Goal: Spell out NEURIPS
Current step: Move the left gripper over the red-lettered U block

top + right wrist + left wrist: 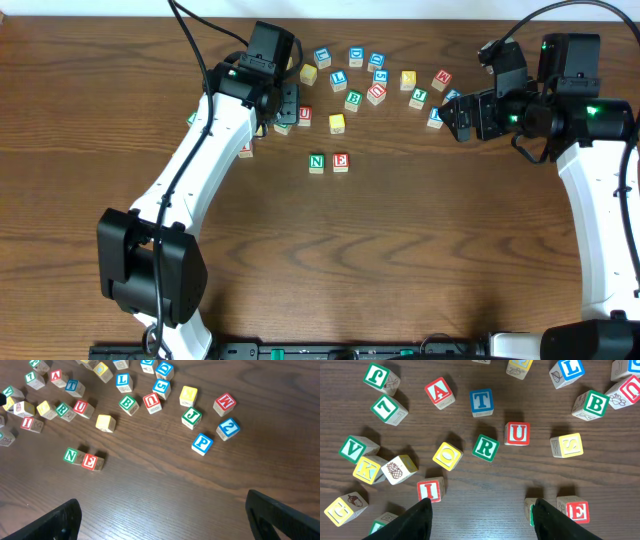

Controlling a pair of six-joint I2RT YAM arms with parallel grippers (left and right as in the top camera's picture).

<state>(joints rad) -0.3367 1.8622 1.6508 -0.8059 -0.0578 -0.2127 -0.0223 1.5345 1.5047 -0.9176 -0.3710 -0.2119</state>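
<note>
N (317,162) and E (341,161) stand side by side in front of the block cluster. In the left wrist view, red U (517,433), green R (485,447), yellow S (567,445) and red I (430,490) lie ahead of my left gripper (480,522). It hovers open with bare wood between its fingers. Its right finger (555,520) half hides N (531,509), with E (576,510) beside it. My right gripper (165,525) is wide open and holds nothing. Blue P (202,443) lies ahead of it, and N (71,455) and E (91,461) sit to the left.
Several other letter blocks are scattered at the back: A (440,391), T (481,401), B (594,404), L (569,370), V (353,449), K (367,469), J (191,417), M (224,404) and a second red U (151,401). My left arm (200,170) crosses the table's left side.
</note>
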